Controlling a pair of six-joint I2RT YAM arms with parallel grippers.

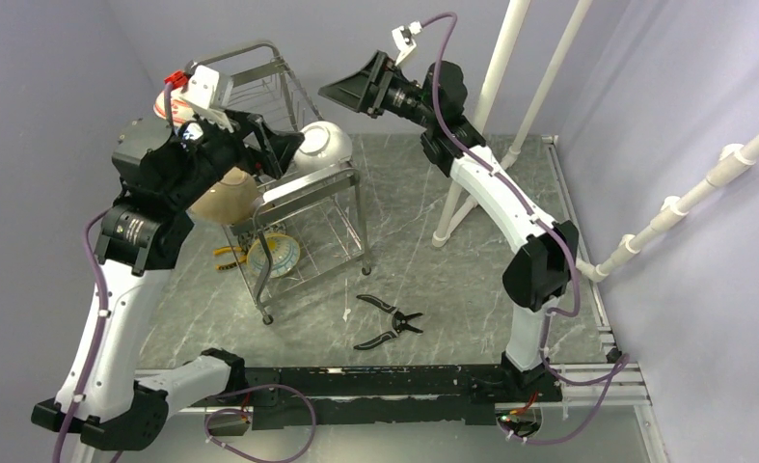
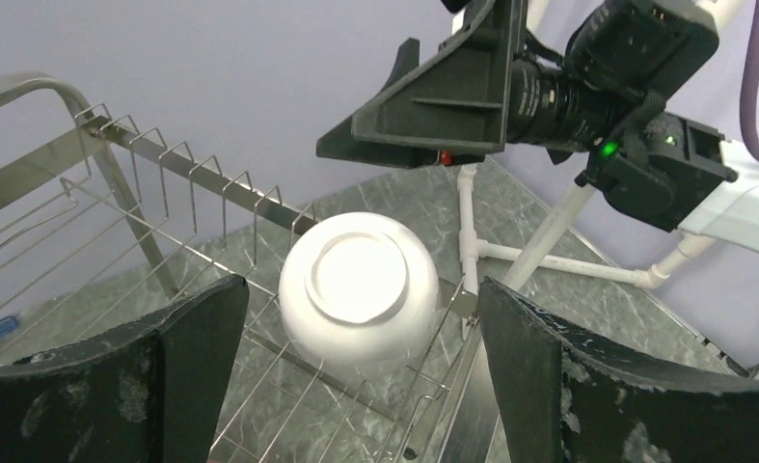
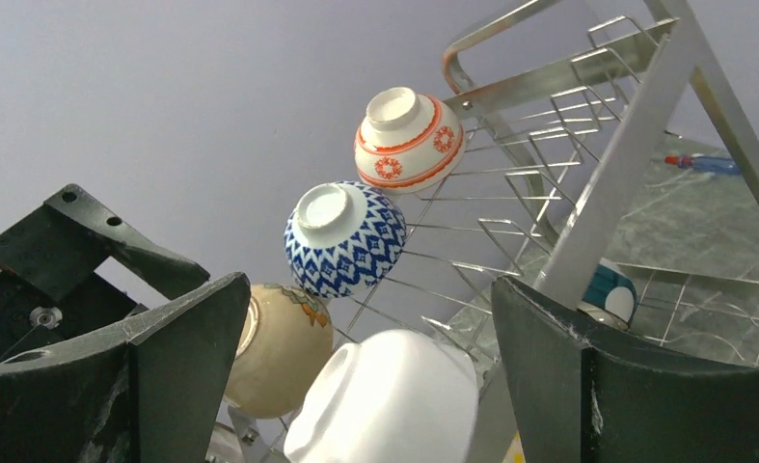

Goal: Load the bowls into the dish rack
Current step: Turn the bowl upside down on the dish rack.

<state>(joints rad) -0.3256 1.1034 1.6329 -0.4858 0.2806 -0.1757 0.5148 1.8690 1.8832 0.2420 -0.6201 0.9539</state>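
White bowl [image 1: 324,143] lies overturned on the dish rack [image 1: 303,185]; beside it, left gripper [image 2: 363,285] and right gripper [image 3: 370,282] gape wide, empty.

Soft, even light from above, with a cool lilac cast off the walls.

In the top view the desk [image 1: 423,251] is evenly lit and shadows are faint: a pale smudge under the dish rack [image 1: 310,188], thin ones beside the pliers [image 1: 402,323]. The steel wires glint in small points. In the left wrist view the white bowl [image 2: 356,289] burns out on its upturned foot (the ring almost vanishes into glare). In the right wrist view it sits near the lens, soft and washed, while the blue-white bowl [image 3: 344,239] and the red-patterned bowl [image 3: 409,140] look crisp. The dark jaws of the left gripper [image 2: 361,289] and the right gripper [image 3: 370,285] show their scuffs, slightly grainy.
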